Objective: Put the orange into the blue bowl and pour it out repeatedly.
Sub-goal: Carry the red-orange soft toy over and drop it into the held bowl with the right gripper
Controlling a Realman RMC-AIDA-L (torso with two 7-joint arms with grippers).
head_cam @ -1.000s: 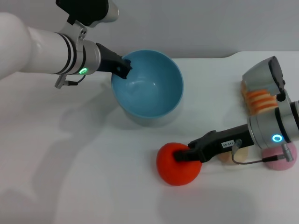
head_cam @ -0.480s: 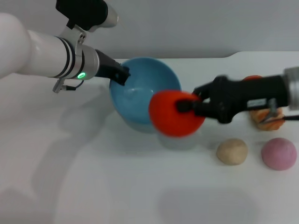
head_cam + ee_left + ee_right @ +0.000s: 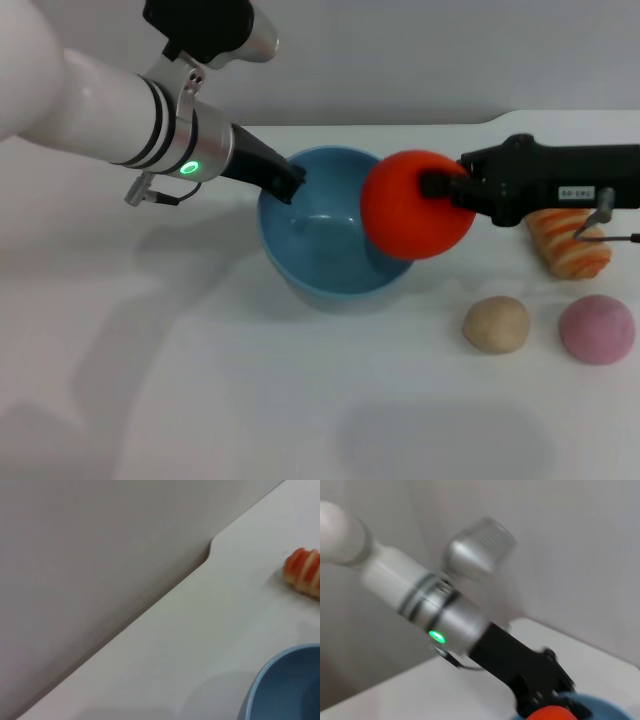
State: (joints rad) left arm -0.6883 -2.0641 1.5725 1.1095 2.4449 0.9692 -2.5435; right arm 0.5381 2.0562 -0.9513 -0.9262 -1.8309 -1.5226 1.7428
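Head view shows one orange (image 3: 415, 205), one blue bowl (image 3: 330, 235), one beige ball (image 3: 496, 324), one pink ball (image 3: 597, 329) and one striped bread loaf (image 3: 568, 241), all on or over the white counter (image 3: 200, 400). Right claw (image 3: 432, 187) is pinching the orange and holds it in the air, above the bowl's rim on the side nearest to this claw; the loaf lies under this arm, and the two balls lie on the counter on the near side of it. Left claw (image 3: 288, 185) is pressed on the opposite rim of the bowl, which looks a little tilted. Left wrist view gives only a part of the bowl rim (image 3: 280, 685), the loaf (image 3: 304, 573) farther off and the counter edge (image 3: 210, 555); it does not show the orange or any fingers. Right wrist view shows what the others do not: the left arm from the front, with a green light (image 3: 436, 636), and only the top of the orange (image 3: 551, 713).
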